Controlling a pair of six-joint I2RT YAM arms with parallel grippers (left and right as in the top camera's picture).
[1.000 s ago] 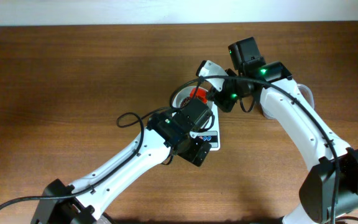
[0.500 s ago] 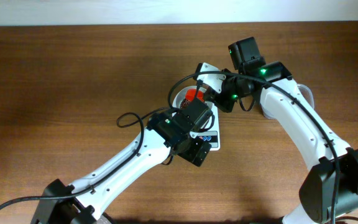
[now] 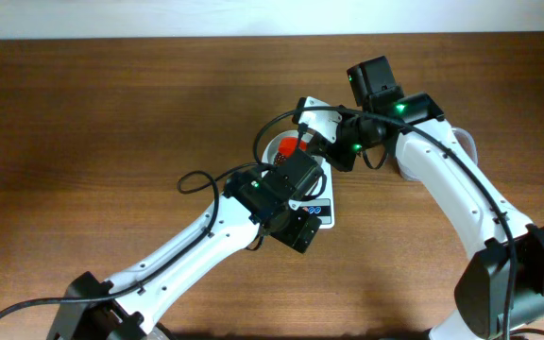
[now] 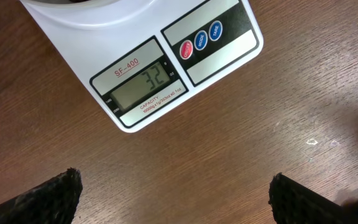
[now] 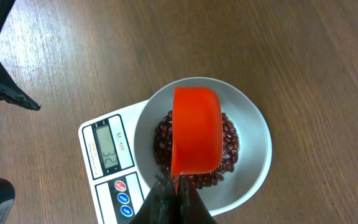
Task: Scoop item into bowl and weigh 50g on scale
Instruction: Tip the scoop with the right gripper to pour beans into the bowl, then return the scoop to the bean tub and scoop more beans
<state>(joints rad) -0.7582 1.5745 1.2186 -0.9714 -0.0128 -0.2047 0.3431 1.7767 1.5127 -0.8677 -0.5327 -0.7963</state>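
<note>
Right now the beans (image 5: 229, 146) lie as a shallow dark layer in the bottom of the white bowl (image 5: 261, 134), and the bowl stands on the white scale (image 5: 98, 134). The pair sits about midway between the left and right edges of the worktop, somewhat nearer the far edge. The display (image 4: 140, 84) reads 32 – short of the 50 the task wants.

Just above the beans hangs an orange scoop (image 5: 196, 130), tipped over the bowl so that only its smooth outer side shows. Whether any beans are left inside it cannot be seen. The right gripper (image 5: 174, 186) is clamped on the scoop's handle at the bowl's right rim. The left gripper (image 4: 176, 202) hovers over bare wood just in front of the scale's buttons, its fingers (image 4: 48, 196) spread wide with nothing between them.

By my reading, the step in hand is filling the bowl – a scoopful is being tipped or has just gone in, and the job is a little past halfway. A pale rounded container (image 3: 467, 144) peeks out from behind the right arm toward the right edge; its contents are hidden. The next move likely calls for another, smaller scoop of beans, poured slowly with an eye on the display, since the gap to 50 is less than what is already in. The scoop should stay off the bowl, or the reading will jump.
</note>
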